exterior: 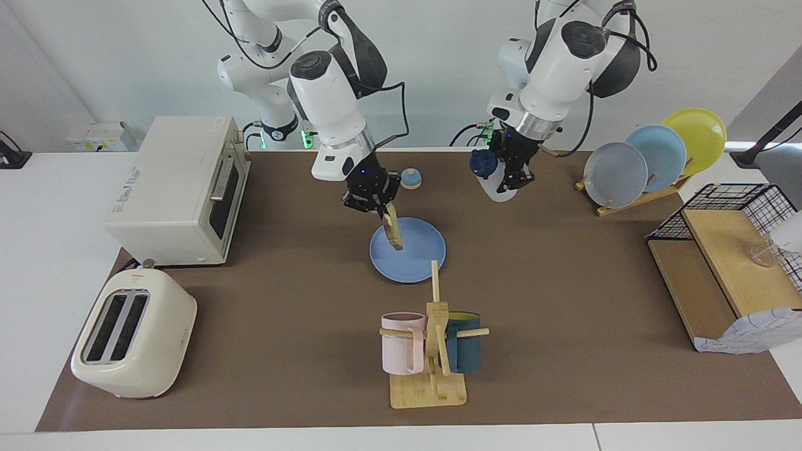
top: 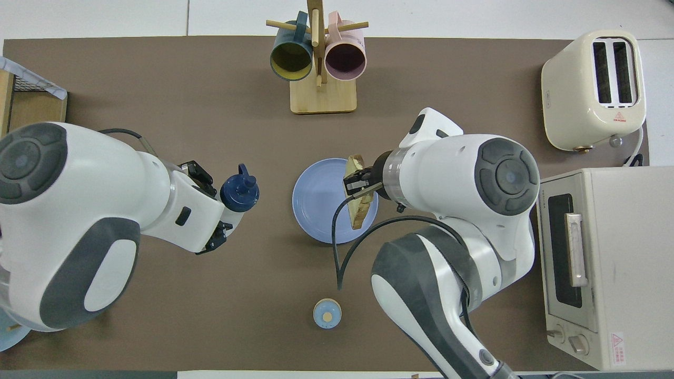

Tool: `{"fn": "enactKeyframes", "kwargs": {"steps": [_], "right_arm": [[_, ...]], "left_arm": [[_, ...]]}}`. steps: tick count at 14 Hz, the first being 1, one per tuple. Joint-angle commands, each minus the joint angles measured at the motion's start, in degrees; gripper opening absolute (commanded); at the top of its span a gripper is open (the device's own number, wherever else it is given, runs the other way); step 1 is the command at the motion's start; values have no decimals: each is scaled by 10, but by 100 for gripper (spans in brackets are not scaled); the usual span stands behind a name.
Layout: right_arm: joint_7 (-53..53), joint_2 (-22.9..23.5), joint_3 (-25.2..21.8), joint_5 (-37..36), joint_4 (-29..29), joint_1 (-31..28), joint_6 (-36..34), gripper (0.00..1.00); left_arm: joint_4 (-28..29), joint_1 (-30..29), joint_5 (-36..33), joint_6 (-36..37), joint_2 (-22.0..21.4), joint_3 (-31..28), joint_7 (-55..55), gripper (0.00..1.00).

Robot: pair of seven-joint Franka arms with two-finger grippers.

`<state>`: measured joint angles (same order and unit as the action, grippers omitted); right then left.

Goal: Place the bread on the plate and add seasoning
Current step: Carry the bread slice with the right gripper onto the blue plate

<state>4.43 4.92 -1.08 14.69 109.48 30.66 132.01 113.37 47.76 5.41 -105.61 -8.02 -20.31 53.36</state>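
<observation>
Facing view: right gripper clamps bread edge-up, long axis vertical, over plate; left gripper clamps seasoning, moves.

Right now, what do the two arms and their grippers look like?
Both arms are glossy white with rounded dark grey joint caps and a silver ring at the wrist. The right arm carries a loose black cable looping down to its wrist; the left arm has black cables too. The right gripper and the left gripper are black linked fingers.
</observation>
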Motion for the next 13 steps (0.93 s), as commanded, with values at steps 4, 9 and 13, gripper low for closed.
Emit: {"fn": "enactKeyframes", "kwargs": {"steps": [4, 9, 13], "right_arm": [[8, 27, 1, 61, 9, 17, 69, 0], [13, 37, 1, 75, 33, 40, 131, 0], [20, 36, 1, 75, 69, 51, 162, 0]], "left_arm": [[107, 3, -54, -35, -76, 19, 22, 0], [135, -12, -66, -33, -95, 18, 55, 0], [150, -40, -73, -28, -105, 18, 82, 0]]}}
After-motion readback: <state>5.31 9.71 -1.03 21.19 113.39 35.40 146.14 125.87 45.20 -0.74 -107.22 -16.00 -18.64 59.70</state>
